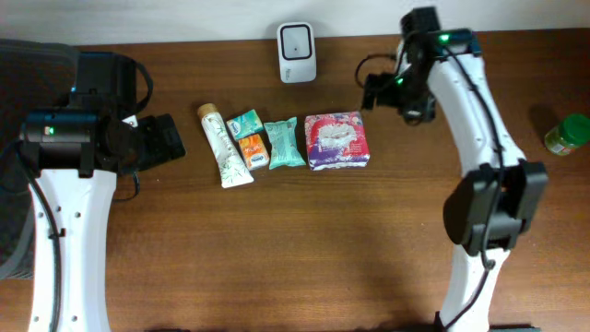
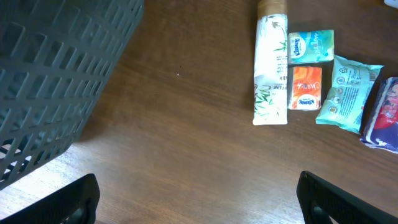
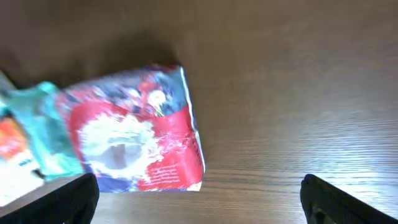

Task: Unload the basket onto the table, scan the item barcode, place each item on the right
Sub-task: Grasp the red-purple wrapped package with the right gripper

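Several items lie in a row mid-table: a white bamboo-print tube (image 1: 224, 146) (image 2: 272, 62), a small teal tissue pack (image 1: 245, 123) (image 2: 311, 46), an orange tissue pack (image 1: 252, 150) (image 2: 306, 87), a teal wipes pack (image 1: 285, 143) (image 2: 348, 93) (image 3: 37, 130), and a red-and-purple pack (image 1: 337, 140) (image 3: 134, 137). A white scanner (image 1: 297, 53) stands behind them. My left gripper (image 1: 166, 138) (image 2: 199, 199) is open over bare wood, left of the tube. My right gripper (image 1: 376, 92) (image 3: 199, 202) is open and empty, above the table just right of the red-and-purple pack.
A dark grey mesh basket (image 2: 56, 74) (image 1: 18, 111) sits at the table's left end beside my left arm. A green-lidded jar (image 1: 567, 134) stands at the far right edge. Bare wood stretches in front of the row of items.
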Controlling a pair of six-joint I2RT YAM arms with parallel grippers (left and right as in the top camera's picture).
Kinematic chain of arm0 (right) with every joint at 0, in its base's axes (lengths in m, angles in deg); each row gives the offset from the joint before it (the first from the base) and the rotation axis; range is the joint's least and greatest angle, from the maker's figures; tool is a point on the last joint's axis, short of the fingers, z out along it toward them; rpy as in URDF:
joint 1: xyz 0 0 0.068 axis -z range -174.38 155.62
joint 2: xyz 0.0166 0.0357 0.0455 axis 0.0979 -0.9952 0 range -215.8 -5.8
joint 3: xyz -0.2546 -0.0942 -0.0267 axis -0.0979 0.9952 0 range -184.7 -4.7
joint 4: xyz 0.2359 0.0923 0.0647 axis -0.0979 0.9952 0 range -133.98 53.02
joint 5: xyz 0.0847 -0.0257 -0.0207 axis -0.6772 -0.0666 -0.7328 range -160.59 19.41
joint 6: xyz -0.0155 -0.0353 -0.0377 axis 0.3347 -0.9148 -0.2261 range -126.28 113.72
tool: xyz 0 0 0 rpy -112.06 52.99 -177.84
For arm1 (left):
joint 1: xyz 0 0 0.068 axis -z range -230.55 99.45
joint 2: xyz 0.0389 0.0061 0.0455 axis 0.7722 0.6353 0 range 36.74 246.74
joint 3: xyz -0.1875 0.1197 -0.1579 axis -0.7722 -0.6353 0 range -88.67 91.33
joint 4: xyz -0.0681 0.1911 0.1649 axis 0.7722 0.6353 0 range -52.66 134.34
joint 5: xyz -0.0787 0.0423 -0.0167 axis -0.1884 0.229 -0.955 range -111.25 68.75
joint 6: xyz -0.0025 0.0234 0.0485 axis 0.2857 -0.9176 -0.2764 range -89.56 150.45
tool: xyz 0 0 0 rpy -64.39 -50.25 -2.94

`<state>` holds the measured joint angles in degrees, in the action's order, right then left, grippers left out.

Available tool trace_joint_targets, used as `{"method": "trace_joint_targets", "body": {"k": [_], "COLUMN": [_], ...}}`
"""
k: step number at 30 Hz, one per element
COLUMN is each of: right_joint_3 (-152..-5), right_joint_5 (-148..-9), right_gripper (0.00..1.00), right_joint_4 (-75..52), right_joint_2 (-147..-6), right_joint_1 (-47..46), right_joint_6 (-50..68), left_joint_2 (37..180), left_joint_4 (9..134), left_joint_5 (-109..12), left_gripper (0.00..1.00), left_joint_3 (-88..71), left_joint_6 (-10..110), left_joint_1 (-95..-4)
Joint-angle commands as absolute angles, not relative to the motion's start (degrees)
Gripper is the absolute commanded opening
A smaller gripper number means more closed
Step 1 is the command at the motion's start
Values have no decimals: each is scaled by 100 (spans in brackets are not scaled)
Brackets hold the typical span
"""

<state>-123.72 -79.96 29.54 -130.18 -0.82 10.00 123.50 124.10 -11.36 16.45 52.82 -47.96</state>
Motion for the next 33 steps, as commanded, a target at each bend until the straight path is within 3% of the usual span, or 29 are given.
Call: {"method": "trace_joint_targets", "body": {"k": [1,6,12,16,25,26,27,30,31,32,33], "right_joint_3": [-12287,-12287,-11968,-11691,-9955,-9811,-9693,-9675,-9675,-9675,-9675], "right_joint_5": [-7965,-7965,-8212,-10654,-11368,-11471,-11502,-11688,-11917,-12118,-12306], "right_gripper": [99,99,98,98,99,93,75,35,27,4,4], "right_joint_4": [2991,2978,2967,2858,930,744,576,473,447,392,316], "right_joint_2": [-13232,-13234,-13289,-13295,-13337,-13372,-13374,-13372,-13372,-13370,-13367], "right_joint_1": [-178,-189,-20,515,489,489,489,482,482,478,478], "right_joint_6": [873,711,-911,-1990,-1457,-1459,-1459,-1483,-1505,-1505,-1531], "left_joint_2": [12280,12280,12280,12280,12280,12280,12280,12280,12280,12280,12280], "left_joint_4": [12399,12399,12399,12399,12401,12399,12401,12399,12399,12399,12399], "left_joint_5": [-1109,-1109,-1109,-1109,-1109,-1109,-1109,-1109,-1109,-1109,-1109], "left_gripper": [99,99,99,99,99,99,99,99,99,99,99], "left_joint_3": [1676,1676,1676,1676,1676,1676,1676,1676,1676,1676,1676], "left_joint_6": [5358,5358,5358,5358,5358,5358,5358,5358,5358,5358,5358], "left_joint_1": [-4812,-4812,-4812,-4812,-4812,-4812,-4812,-4812,-4812,-4812,-4812]}}
